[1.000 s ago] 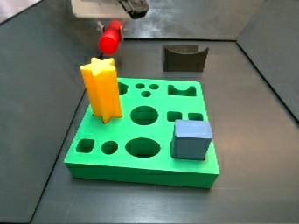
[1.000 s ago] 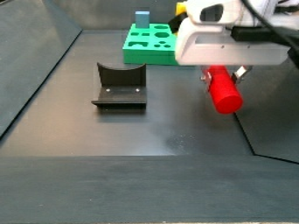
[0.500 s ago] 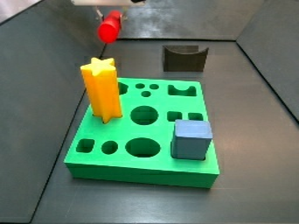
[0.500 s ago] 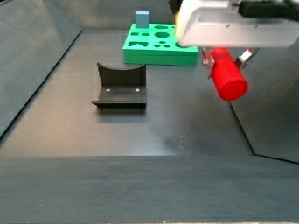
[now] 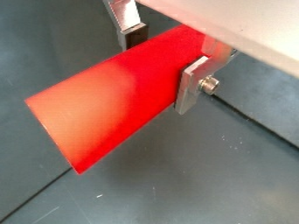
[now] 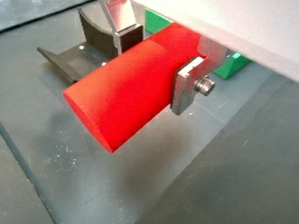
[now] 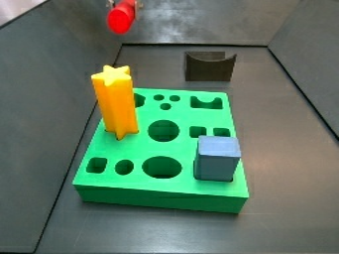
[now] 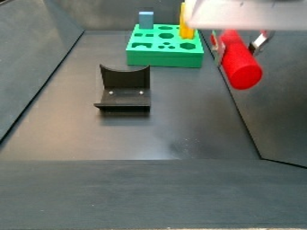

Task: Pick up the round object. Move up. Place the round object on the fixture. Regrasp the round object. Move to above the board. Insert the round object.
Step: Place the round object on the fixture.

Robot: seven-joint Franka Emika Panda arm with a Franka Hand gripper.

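Gripper [image 5: 163, 59] clamped on the red peg [image 5: 111, 109] – body mostly cut off up top in side views, fixture [image 6: 87, 52] partly hidden.

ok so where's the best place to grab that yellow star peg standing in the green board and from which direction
Probably the upper half of the yellow star peg, from straight above. It stands upright in the board with its top free. The hand is shut on the round object in the air, so that goes first.
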